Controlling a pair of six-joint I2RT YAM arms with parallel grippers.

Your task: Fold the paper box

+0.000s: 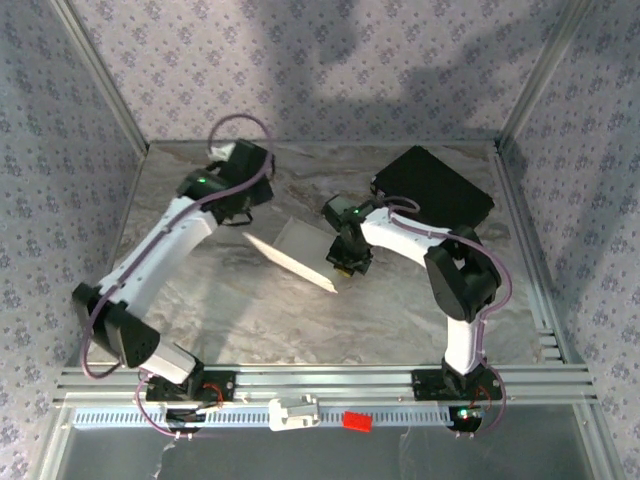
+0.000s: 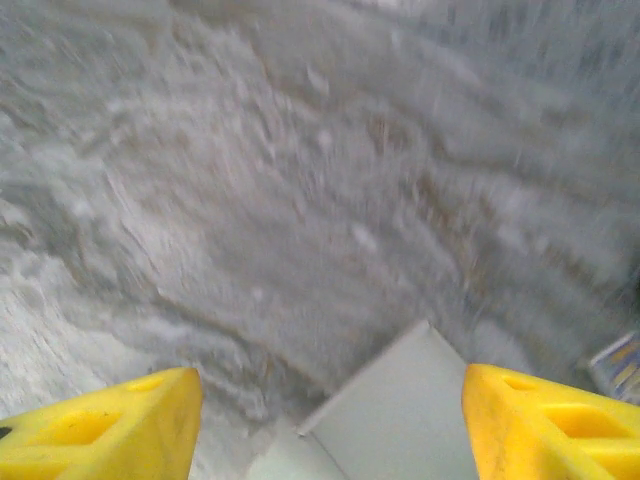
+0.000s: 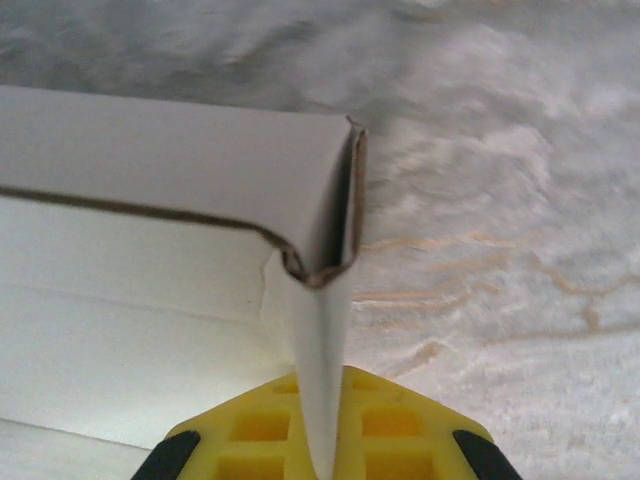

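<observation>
The paper box [image 1: 293,254] is a white cardboard piece lying partly raised in the middle of the marble table. My right gripper [image 1: 347,258] is at its right edge. In the right wrist view, that gripper [image 3: 326,415] is shut on a thin upright flap of the paper box [image 3: 150,300], and a folded corner stands just above the yellow fingers [image 3: 260,430]. My left gripper [image 1: 247,203] hovers behind the box's left end, apart from it. In the blurred left wrist view, the left gripper [image 2: 330,430] is open, its yellow fingertips [image 2: 110,425] wide apart, with a corner of the paper box [image 2: 400,420] below between them.
A black rectangular case [image 1: 435,185] lies at the back right, behind the right arm. A small purple packet [image 2: 622,365] shows at the right edge of the left wrist view. Metal frame posts and patterned walls close in the table; a rail [image 1: 320,381] runs along its near edge.
</observation>
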